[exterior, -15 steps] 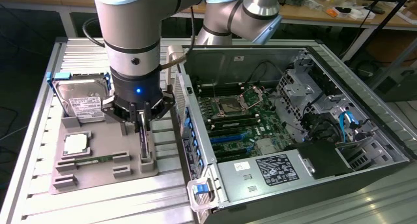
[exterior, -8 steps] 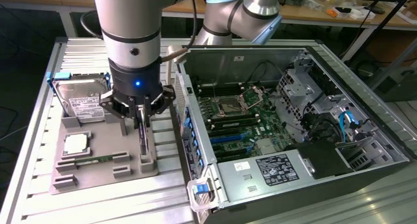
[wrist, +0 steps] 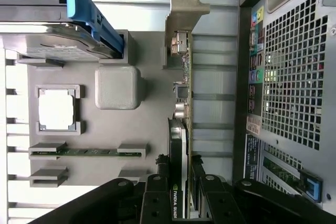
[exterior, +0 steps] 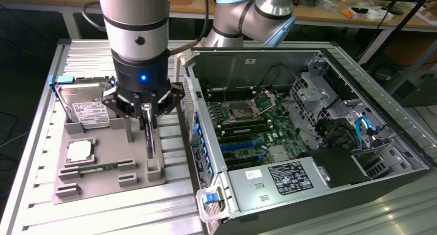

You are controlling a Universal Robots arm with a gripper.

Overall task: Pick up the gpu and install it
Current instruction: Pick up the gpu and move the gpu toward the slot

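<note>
The ribbed metal desk [exterior: 102,217] comes first, and a gray tray [exterior: 102,186] lies on it. In the tray a thin green memory stick [exterior: 95,168] stands on its long edge, with a square chip [exterior: 80,150] just behind it. Beside them, toward the exterior view's right, the gpu [exterior: 149,143] stands up on its thin edge. The jaws come down from above and pinch the gpu, one on each flat side, well away from its shiny bracket [wrist: 186,14]. I cannot tell if its bottom edge touches the tray. Behind it a hard drive [exterior: 85,104] leans in a blue frame. The open computer case [exterior: 253,61] sits just beside the tray. Far back is a wooden desk [exterior: 321,15].
</note>
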